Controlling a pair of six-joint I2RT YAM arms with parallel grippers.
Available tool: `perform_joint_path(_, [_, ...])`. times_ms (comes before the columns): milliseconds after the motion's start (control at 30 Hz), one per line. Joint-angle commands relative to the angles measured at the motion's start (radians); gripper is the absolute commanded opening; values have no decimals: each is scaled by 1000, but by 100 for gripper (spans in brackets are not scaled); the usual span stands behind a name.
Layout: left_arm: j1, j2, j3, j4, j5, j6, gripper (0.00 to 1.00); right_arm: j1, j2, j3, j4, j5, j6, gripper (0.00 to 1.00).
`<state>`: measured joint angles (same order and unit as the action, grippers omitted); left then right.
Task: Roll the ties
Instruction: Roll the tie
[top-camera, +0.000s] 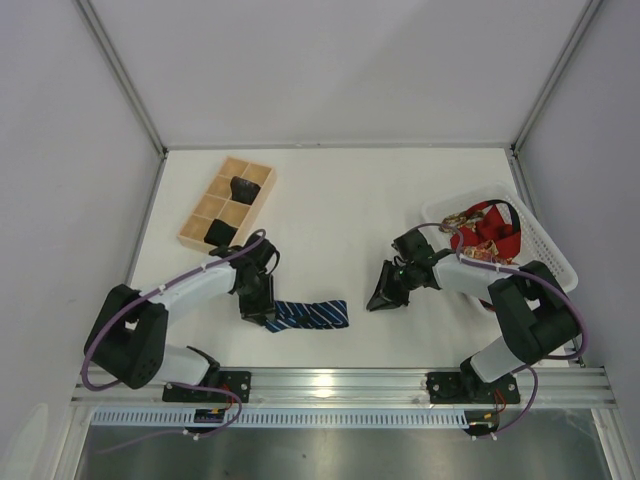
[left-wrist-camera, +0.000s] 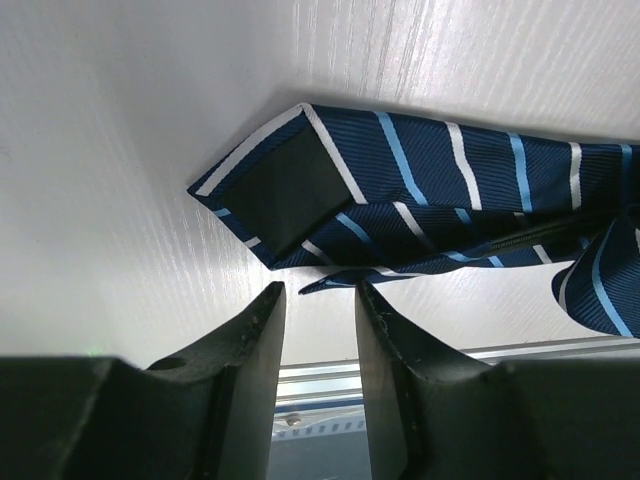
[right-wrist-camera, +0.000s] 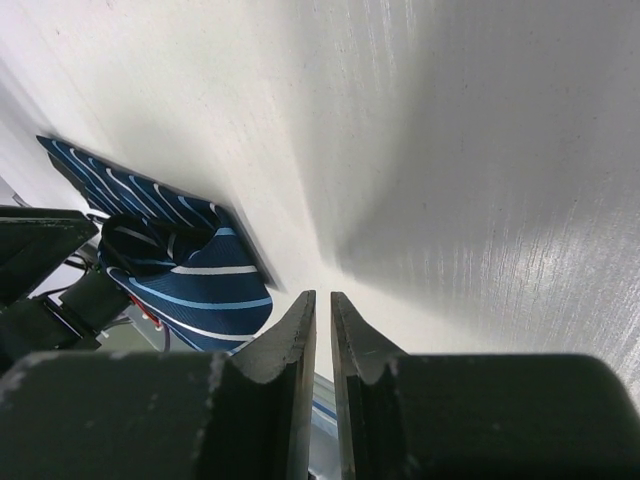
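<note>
The navy necktie with thin pale diagonal stripes (top-camera: 312, 315) lies partly folded on the white worktop (top-camera: 340, 200), near its front edge. It is just beside the left pincer (left-wrist-camera: 320, 295), whose jaws stand apart with nothing between them. The right pincer (right-wrist-camera: 322, 300) is all but closed, holding nothing. The cloth looks light, limp and slick (apt to slump or unroll if released), so the flat, lined pointed end seems the best hold. The worktop is smooth and walled on three sides. A wooden compartment tray (top-camera: 204, 198) and a white slatted basket (top-camera: 540, 235) sit farther back.
</note>
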<state>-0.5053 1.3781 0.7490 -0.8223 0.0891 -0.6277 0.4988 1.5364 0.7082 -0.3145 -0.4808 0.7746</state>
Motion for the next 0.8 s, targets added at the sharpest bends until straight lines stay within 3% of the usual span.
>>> perform_joint_path(0, [7, -14, -14, 57, 4, 11, 40, -5, -9, -7, 25, -18, 3, 16])
perform_joint_path(333, [7, 4, -42, 129, 104, 11, 35, -5, 4, -3, 28, -28, -3, 16])
perform_joint_path(533, [7, 19, -45, 126, 81, 10, 30, -5, 5, -7, 34, -31, 0, 16])
perform_joint_path(767, [5, 30, -69, 124, 54, -12, 32, -5, -4, -12, 25, -31, -6, 16])
